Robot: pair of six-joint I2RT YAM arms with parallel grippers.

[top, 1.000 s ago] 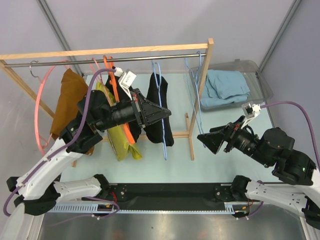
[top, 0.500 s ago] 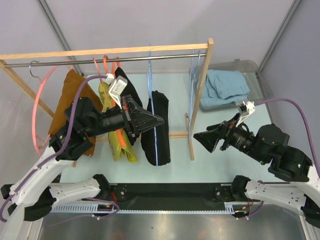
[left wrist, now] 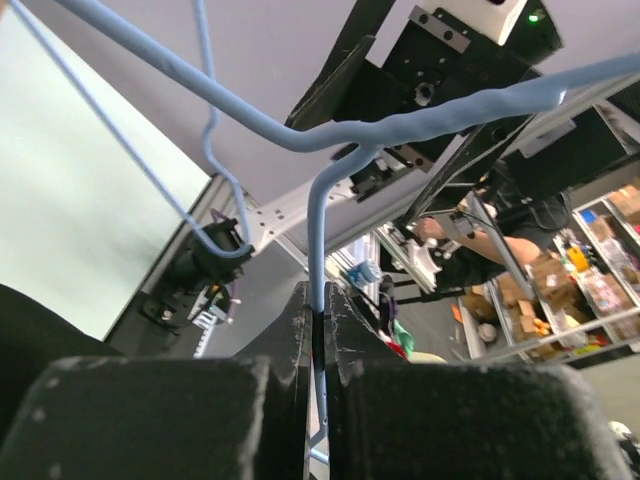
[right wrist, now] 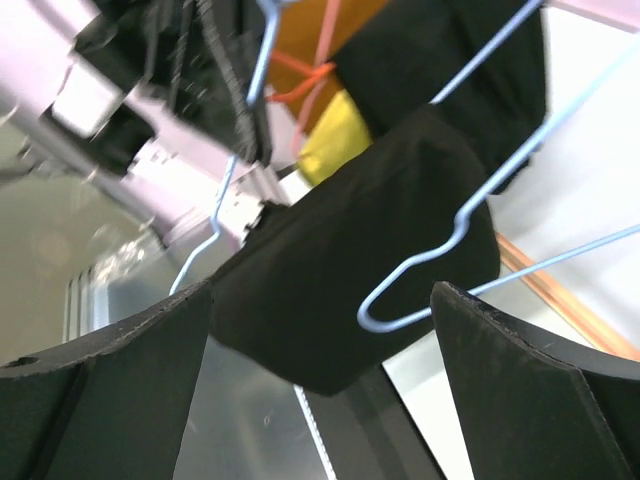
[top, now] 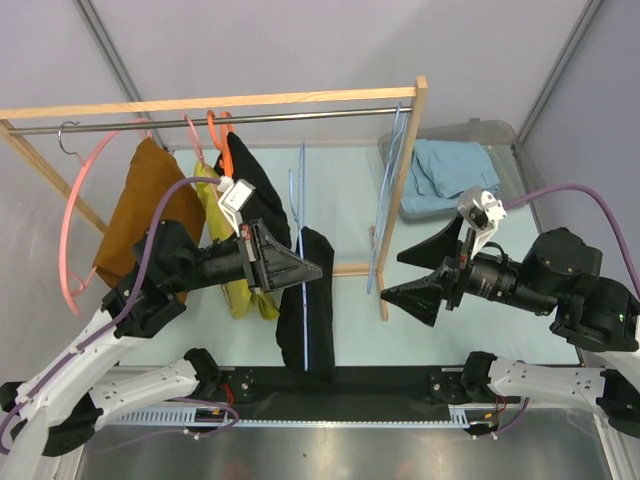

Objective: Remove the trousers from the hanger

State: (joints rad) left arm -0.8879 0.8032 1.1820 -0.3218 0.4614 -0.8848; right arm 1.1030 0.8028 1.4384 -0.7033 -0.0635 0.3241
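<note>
Left gripper (top: 315, 268) is clamped on the wire of the blue hanger (top: 302, 190). The top view hides the pinch itself behind the gripper's body. Its own wrist camera shows it plainly: the two fingers (left wrist: 150, 420) are pressed together with the thin blue wire (left wrist: 400, 120) caught in the seam between them. The hook curls below, free of any rail.

At the far left of the wooden rack (top: 421, 130), under the metal rail (top: 120, 126), a brown garment (top: 135, 215) hangs on a pink hanger (top: 72, 220). Next come a yellow garment (top: 232, 290), an orange hanger (top: 214, 128) and a second black garment (top: 258, 195).

The black trousers (top: 310, 300) are draped over the held hanger, forward of the rack and just right of the left gripper, hanging down toward the near table edge.

An empty blue hanger (top: 384, 225) hangs by the rack's right post.

The right gripper (top: 393, 276) hovers beside that post with its fingers spread wide, holding nothing. Its wrist camera adds what the overhead view cannot. The trousers (right wrist: 300, 300) fill the gap between its two fingers (right wrist: 100, 400), and the empty hanger's wire (right wrist: 462, 228) crosses in front of them. The held hanger (right wrist: 252, 90) runs behind.

A clear bin (top: 530, 170) with light blue cloth (top: 445, 172) sits at the far right.
</note>
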